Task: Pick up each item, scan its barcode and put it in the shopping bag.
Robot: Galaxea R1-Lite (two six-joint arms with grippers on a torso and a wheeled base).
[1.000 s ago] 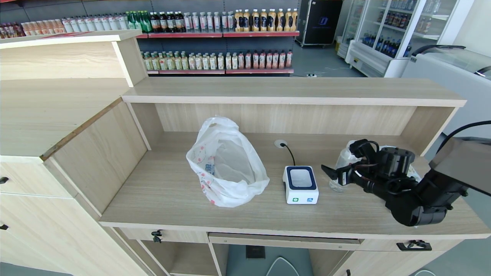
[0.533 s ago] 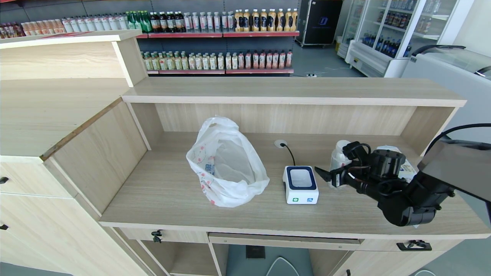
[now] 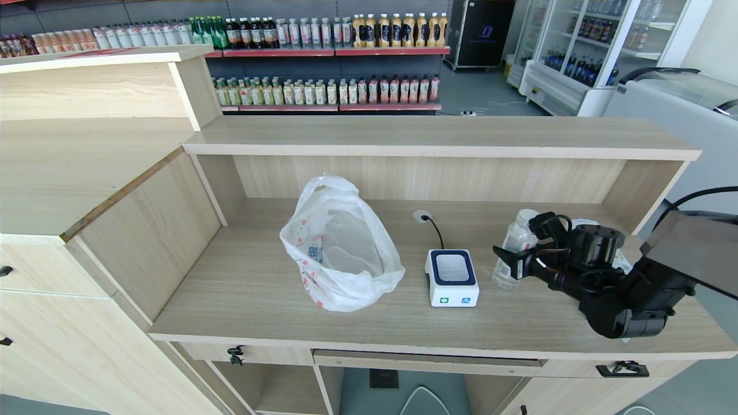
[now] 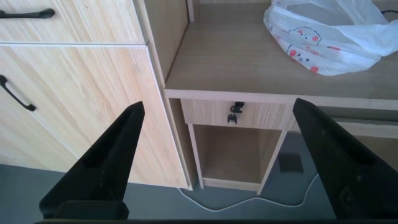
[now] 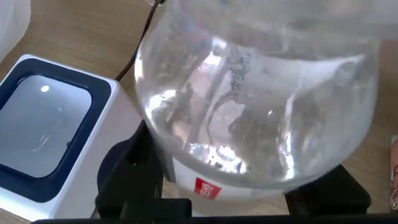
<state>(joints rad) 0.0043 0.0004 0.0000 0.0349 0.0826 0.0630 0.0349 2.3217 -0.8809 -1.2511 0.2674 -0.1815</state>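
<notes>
The clear plastic bottle [image 3: 512, 253] sits between the fingers of the right pincer [image 3: 509, 263], which pinches it around the middle of its body, at the label, as the right wrist view shows [image 5: 261, 106]. The bottle leans a little, its cap tipped away from the scanner. I cannot tell whether its base touches the worktop [image 3: 259, 288]. Just beside this pincer, on its open side, stands the white scanner [image 3: 452, 276] with its dark-framed window facing up. A black cable [image 3: 436, 231] runs from it to a hole farther back. Beyond the scanner, well apart from the pincer, the white shopping bag [image 3: 337, 248] stands open. Behind the pincer's arm a white packet [image 3: 621, 261] lies mostly hidden. The left pincer [image 4: 217, 163] hangs with fingers spread wide, below the worktop's front edge, facing a cupboard [image 4: 81, 118].
</notes>
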